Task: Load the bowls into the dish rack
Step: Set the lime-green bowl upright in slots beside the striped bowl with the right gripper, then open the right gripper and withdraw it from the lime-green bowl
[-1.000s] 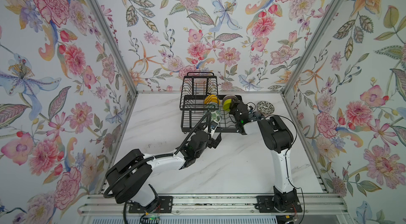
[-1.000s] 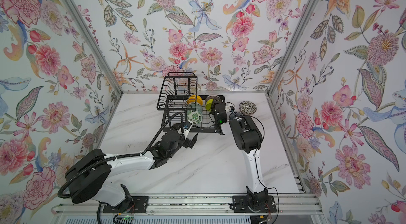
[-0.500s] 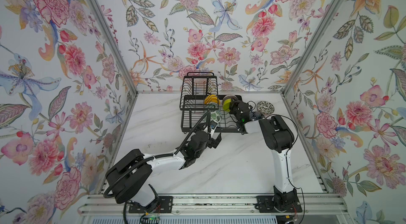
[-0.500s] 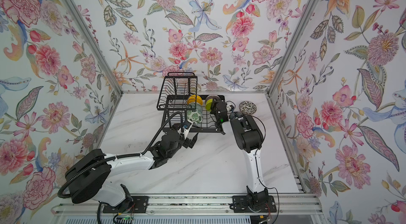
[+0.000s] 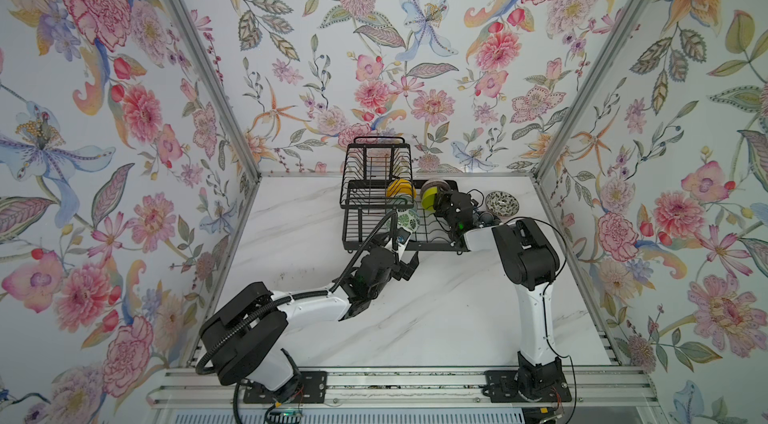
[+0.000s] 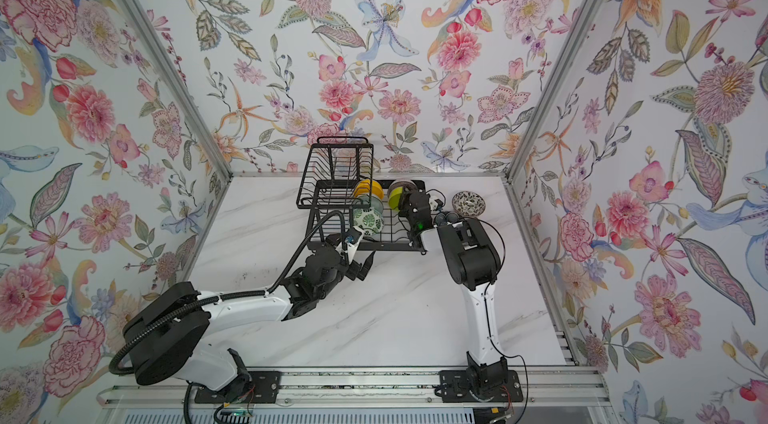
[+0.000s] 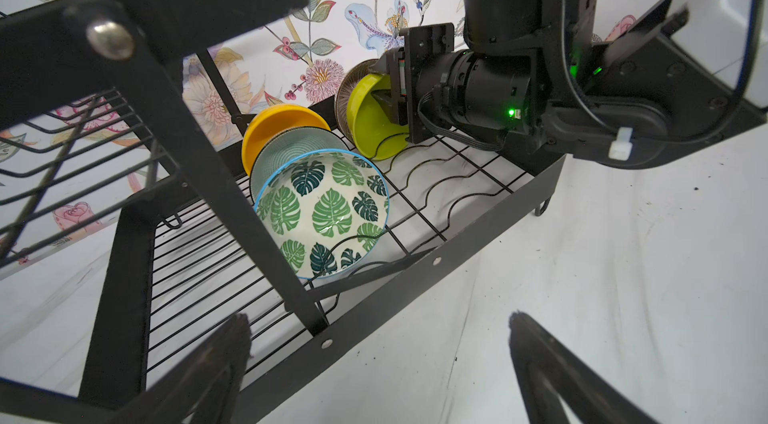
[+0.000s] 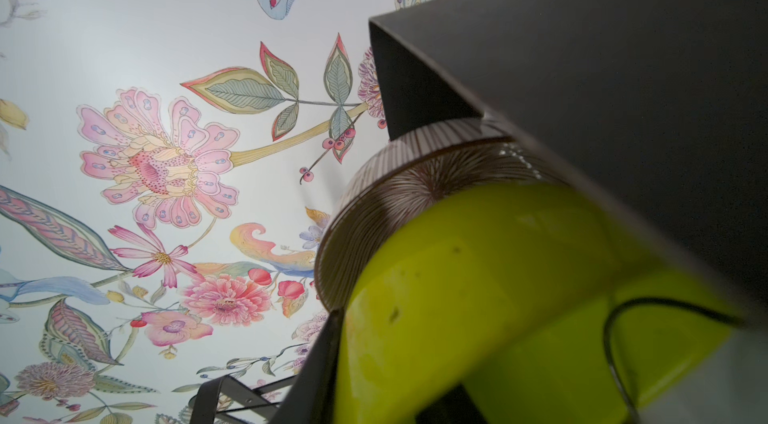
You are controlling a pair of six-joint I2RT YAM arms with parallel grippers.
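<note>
Release step, by my reading. In both top views the right end effector (image 5: pixel 439 202) is at the lime green round bowl (image 5: pixel 428 198), which stands on edge toward the far right corner of the black wire two-tier dish rack (image 5: pixel 432 248), against the pink-brown ribbed bowl (image 5: pixel 434 185). The black-and-white patterned bowl (image 6: pixel 468 203) sits on the white marble desk (image 5: pixel 436 309) outside the rack, near the right arm, not yet loaded. The left end effector (image 5: pixel 405 268) hangs over the desk just in front of the rack.

Left wrist view: left jaws spread wide, nothing between them. Only this view makes the row clear. The yellow bowl (image 7: pixel 274 122), pale aqua bowl (image 7: pixel 286 147) and green-leaf-on-white bowl (image 7: pixel 324 214) stand on edge, one against the next, beneath the raised basket. One right finger reaches inside the lime bowl.

Right wrist view: the lime rim lies between two dark fingers (image 8: pixel 582 89), with the ribbed bowl touching behind it. Whether they pinch it or hang slack, I cannot tell.

Advice: part the jaws fully, then back straight out so the inner finger does not drag the rim from its slot.
</note>
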